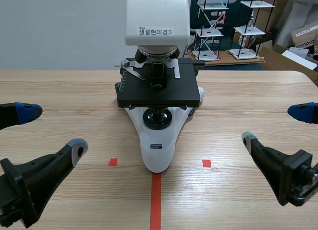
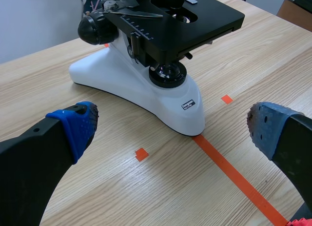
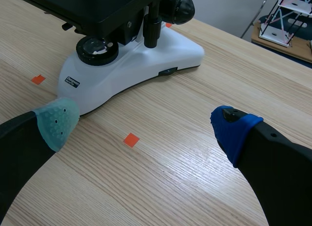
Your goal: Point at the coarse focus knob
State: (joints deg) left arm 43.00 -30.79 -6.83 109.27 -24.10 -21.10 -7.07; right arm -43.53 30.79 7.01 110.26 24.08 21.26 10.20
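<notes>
**Near edge, left corner.** We list the left pincer, spread wide with nothing in it, hanging just above the bench.

**Near edge, right corner.** We list the right pincer, also wide open and holding nothing.

**Near edge, middle.** We note a tape line running from the edge up to the foot of the microscope. A left square and a right square flank that foot.

**Middle of the bench.** We enter the microscope: upright, with a white base pointing at the near edge, a black stage above it, and a white head bearing a label.

**Task item.** We find the knob, black, low on the microscope's left flank, behind the stage on the side toward the far edge. A second knob sits on the right flank. Both are well apart from either pincer.

**Beyond the far edge.** We see racks of rods and small plates, and boxes toward the right corner.
</notes>
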